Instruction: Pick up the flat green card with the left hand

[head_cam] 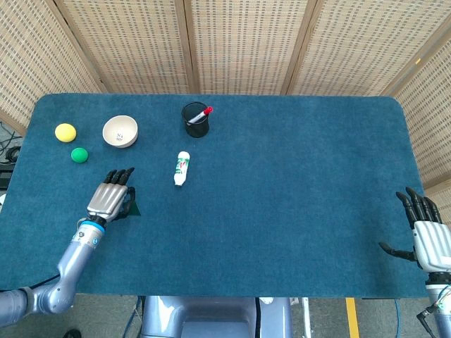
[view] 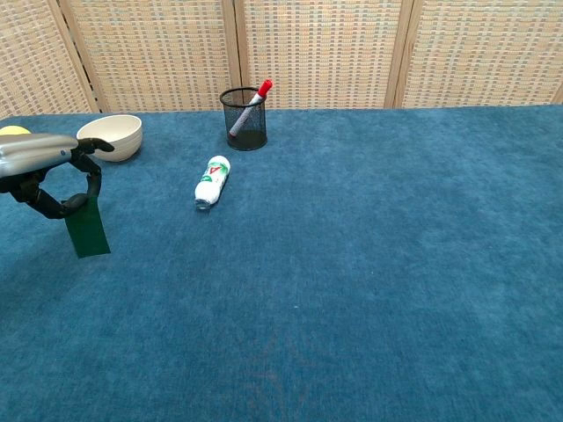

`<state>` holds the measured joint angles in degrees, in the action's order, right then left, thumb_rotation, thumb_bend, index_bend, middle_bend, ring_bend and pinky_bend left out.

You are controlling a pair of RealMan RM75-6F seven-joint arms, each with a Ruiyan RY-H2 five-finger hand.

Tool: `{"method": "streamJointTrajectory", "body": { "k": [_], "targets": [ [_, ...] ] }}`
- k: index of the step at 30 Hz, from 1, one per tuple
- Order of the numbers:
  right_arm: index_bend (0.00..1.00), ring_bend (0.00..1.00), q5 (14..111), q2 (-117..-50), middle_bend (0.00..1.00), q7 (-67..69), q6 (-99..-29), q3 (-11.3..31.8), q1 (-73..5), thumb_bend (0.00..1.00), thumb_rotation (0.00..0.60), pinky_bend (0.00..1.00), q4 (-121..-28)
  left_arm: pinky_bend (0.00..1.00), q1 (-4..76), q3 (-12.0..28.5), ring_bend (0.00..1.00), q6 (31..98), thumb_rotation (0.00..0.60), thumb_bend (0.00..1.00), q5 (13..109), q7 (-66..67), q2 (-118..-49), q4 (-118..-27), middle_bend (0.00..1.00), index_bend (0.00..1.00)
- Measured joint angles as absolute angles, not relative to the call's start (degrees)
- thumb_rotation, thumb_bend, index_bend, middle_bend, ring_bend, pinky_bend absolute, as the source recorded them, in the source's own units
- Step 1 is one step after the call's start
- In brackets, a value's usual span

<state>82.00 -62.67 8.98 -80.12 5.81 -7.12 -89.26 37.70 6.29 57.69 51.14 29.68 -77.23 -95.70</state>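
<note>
The flat green card (view: 87,231) hangs upright from my left hand (view: 48,171), which pinches its top edge above the blue table. From the head view only a dark sliver of the card (head_cam: 132,207) shows beside the left hand (head_cam: 110,201), at the table's front left. My right hand (head_cam: 428,238) is off the table's front right corner, holding nothing, its fingers spread.
A cream bowl (view: 110,136), a yellow ball (head_cam: 65,132) and a green ball (head_cam: 79,154) lie behind the left hand. A white bottle (view: 211,182) lies near the middle. A black mesh cup (view: 243,117) with a red-capped pen stands at the back.
</note>
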Motion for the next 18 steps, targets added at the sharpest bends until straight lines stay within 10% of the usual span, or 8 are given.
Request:
{"method": "streamJointTrajectory", "body": {
  "k": [10,18],
  "targets": [
    [0.0,0.0,82.14,-62.46,0.0,9.19,-80.25,5.81,-7.08,0.0,0.6,0.0,-89.43,0.0,35.73,6.0,0.0,62.62,0.6,0.55,57.97,27.35,-72.06,-103.82,0.0,0.87],
    [0.0,0.0,82.33,-62.25,0.0,9.26,-80.5,5.73,-6.93,0.0,0.6,0.0,-89.8,0.0,32.18,9.26,0.0,70.42,0.6,0.07,60.45,21.52,-67.05,-103.81,0.0,0.02]
  ]
}}
